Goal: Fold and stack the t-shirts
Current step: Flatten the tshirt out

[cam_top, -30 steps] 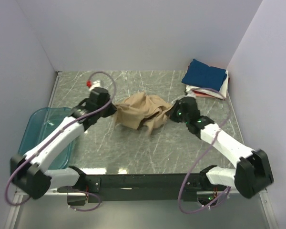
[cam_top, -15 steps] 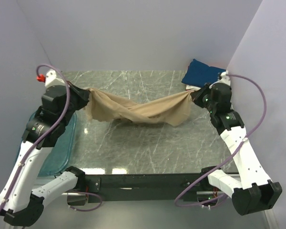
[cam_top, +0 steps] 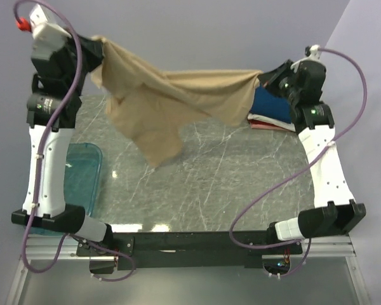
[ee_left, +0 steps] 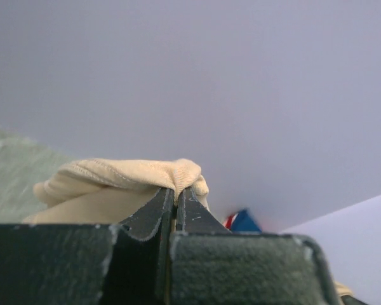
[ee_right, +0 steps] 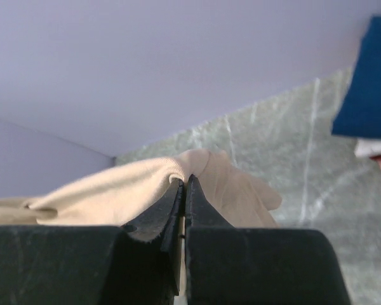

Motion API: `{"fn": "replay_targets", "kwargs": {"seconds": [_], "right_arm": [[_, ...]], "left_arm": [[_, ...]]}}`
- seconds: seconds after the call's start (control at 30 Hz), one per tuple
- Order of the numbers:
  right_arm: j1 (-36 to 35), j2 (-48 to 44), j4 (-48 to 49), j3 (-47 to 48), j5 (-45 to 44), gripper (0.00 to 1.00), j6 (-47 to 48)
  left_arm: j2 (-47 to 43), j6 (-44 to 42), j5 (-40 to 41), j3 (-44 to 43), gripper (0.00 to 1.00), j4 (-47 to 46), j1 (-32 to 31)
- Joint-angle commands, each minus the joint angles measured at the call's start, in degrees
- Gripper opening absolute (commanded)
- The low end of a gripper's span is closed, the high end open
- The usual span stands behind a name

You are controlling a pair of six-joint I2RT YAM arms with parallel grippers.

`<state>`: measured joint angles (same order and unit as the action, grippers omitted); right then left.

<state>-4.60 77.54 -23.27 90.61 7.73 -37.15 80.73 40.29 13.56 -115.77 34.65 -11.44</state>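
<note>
The tan t-shirt [cam_top: 171, 101] hangs stretched in the air between both arms, high above the table, its loose part drooping toward the left-centre. My left gripper [cam_top: 96, 46] is shut on one corner of it at the upper left; the wrist view shows the tan cloth [ee_left: 114, 181] pinched at my left gripper [ee_left: 175, 190]. At the upper right my right gripper [cam_top: 261, 77] is shut on the other end, cloth [ee_right: 127, 190] bunched at my right gripper [ee_right: 184, 181]. A folded navy t-shirt [cam_top: 270, 105] tops a stack at the back right, over white and red ones [cam_top: 267, 122].
A translucent teal tub [cam_top: 82, 178] sits at the table's left edge beside the left arm. Pale walls close in the back and both sides. The marbled tabletop [cam_top: 228, 171] spreads below the hanging shirt.
Both arms have risen and spread apart, lifting the tan t-shirt from a crumpled heap on the table into a stretched span held high in the air.
</note>
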Motion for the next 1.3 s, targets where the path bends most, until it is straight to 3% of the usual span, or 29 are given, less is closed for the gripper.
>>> {"fn": "replay_targets", "kwargs": {"seconds": [0.0, 0.07, 0.17, 0.37, 0.4, 0.47, 0.5, 0.53, 0.57, 0.6, 0.63, 0.7, 0.73, 0.83, 1.0, 1.27], "right_arm": [[2.2, 1.7, 2.3, 9.0, 4.7, 0.0, -1.3], [3.1, 1.7, 3.0, 9.7, 6.4, 0.0, -2.0], [3.6, 0.9, 2.5, 7.3, 8.5, 0.0, -1.6], [4.3, -0.1, -0.4, -6.0, 8.7, 0.0, 1.9], [4.2, 0.4, 0.1, -8.4, 8.6, 0.07, 2.4], [4.3, 3.6, -0.5, -12.6, 8.8, 0.23, 4.1], [4.3, 5.0, -0.9, -13.3, 9.1, 0.41, 5.1], [4.3, 7.1, -0.6, -14.7, 9.5, 0.5, 5.4], [4.2, 7.9, -0.4, -15.5, 9.8, 0.61, 5.6], [4.3, 8.3, -0.3, -16.4, 9.9, 0.63, 5.9], [4.3, 8.2, 0.1, -19.0, 9.5, 0.64, 5.7], [3.6, 6.1, 2.9, -24.8, 8.5, 0.66, 4.9], [3.0, 5.3, 3.5, -26.7, 7.3, 0.67, 4.7], [0.8, 1.8, 5.2, -33.8, 3.2, 0.67, 4.0], [0.0, -6.7, 7.3, -46.1, -1.9, 0.65, 3.0], [0.0, -16.6, 6.2, -53.6, -2.7, 0.64, 1.3]], "left_arm": [[0.7, -4.1, -4.9, -15.8, 0.0, -4.2, 1.6], [-0.4, -5.0, -4.7, -16.0, 0.0, -5.2, 1.8], [-7.1, -4.6, -4.8, -5.8, 0.01, -7.2, 1.8], [-25.7, 3.8, -9.1, 30.3, 0.0, -7.6, 1.8], [-27.2, 4.8, -9.9, 40.1, 0.0, -7.6, 1.7], [-31.0, 8.0, -11.5, 49.6, 0.0, -7.9, 1.8], [-31.5, 8.7, -12.1, 57.9, 0.02, -8.3, 1.8], [-32.1, 10.2, -13.0, 63.8, 0.07, -7.9, 1.8], [-32.4, 10.7, -13.0, 66.2, 0.12, -7.8, 1.8], [-32.6, 11.2, -14.0, 68.3, 0.18, -7.8, 1.8], [-33.0, 12.2, -14.6, 70.1, 0.27, -8.8, 1.8], [-34.7, 12.4, -16.5, 74.4, 0.34, -9.9, 1.8], [-35.0, 12.6, -16.1, 75.1, 0.45, -9.6, 1.8], [-36.0, 13.1, -14.9, 76.0, 0.59, -7.6, 1.7], [-38.1, 16.2, -15.6, 80.9, 0.57, -7.3, 1.8], [-38.0, 22.3, -9.4, 87.9, 0.57, -7.8, 1.1]]}}
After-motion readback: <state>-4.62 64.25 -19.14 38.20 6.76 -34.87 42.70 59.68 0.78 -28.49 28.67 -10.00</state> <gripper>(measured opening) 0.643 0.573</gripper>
